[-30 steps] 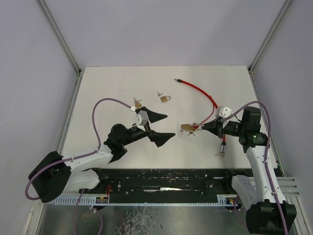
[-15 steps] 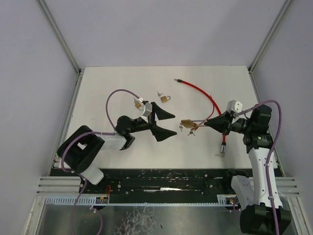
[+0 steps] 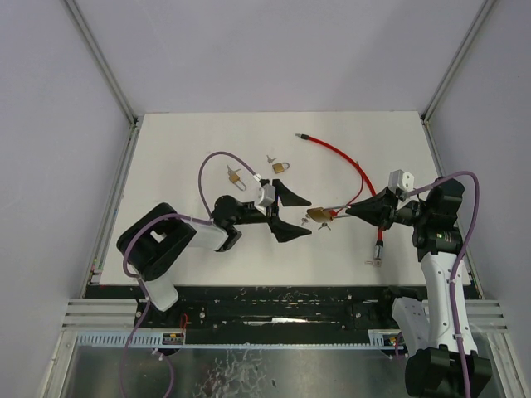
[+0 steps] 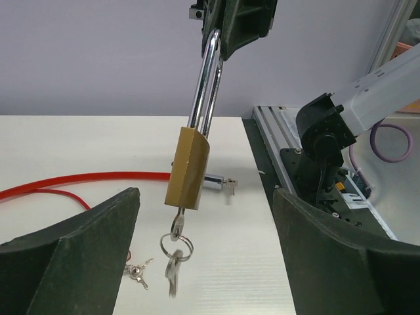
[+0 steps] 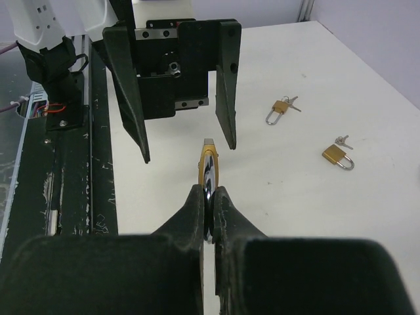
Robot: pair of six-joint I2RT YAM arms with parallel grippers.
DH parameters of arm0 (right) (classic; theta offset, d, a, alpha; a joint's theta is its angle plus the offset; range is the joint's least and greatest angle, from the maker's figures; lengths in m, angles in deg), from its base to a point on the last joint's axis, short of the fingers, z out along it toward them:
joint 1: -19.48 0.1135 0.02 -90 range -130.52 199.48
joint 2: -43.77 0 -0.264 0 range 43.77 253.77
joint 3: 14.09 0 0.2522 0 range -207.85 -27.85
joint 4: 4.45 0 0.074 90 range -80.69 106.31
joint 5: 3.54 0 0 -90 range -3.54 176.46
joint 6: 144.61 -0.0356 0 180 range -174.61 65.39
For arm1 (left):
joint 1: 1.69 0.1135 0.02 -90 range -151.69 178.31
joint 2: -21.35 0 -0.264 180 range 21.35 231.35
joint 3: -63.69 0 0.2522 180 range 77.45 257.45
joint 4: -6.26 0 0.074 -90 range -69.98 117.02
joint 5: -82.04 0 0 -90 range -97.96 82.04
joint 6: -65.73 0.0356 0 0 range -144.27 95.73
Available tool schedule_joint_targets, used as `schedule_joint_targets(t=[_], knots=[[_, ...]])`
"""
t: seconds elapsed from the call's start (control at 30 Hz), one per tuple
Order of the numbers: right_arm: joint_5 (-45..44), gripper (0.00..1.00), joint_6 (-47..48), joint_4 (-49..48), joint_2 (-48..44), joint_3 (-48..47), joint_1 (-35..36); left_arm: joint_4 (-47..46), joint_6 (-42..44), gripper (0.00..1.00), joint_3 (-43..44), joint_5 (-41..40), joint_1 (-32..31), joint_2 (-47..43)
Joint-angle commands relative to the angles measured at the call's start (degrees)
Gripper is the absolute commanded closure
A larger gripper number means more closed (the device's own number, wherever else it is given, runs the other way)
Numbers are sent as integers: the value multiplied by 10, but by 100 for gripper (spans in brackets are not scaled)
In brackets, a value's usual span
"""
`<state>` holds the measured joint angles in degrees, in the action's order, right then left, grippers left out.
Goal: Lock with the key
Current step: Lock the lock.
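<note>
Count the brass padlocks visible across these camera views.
3. The held padlock hangs from the right gripper, facing the open left gripper. A left padlock and a middle padlock lie on the table farther back. Arms could hide more.

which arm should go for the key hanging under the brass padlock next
Left. The left gripper has open jaws flanking the rectangular brass padlock and the small silver key hanging from it; the right gripper is busy, shut on its steel shackle.
</note>
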<state>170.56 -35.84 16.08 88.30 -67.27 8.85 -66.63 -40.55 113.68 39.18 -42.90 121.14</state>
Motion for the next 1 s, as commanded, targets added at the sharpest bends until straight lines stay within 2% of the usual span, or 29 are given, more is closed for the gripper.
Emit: schedule_joint_targets(t=[0.0, 0.37, 0.77, 0.97], knots=[[41, 100, -14, -45, -12, -7, -1, -46, 19, 20, 12, -7, -1, 5], [47, 100, -36, -73, -5, 2, -2, -6, -14, 41, 65, 40, -5, 44], [47, 100, -40, -82, 2, 8, -2, 119, 67, 45, 91, 44, -26, 38], [47, 100, -40, -83, 1, 10, -1, 175, 97, 64, 112, 60, -29, 38]])
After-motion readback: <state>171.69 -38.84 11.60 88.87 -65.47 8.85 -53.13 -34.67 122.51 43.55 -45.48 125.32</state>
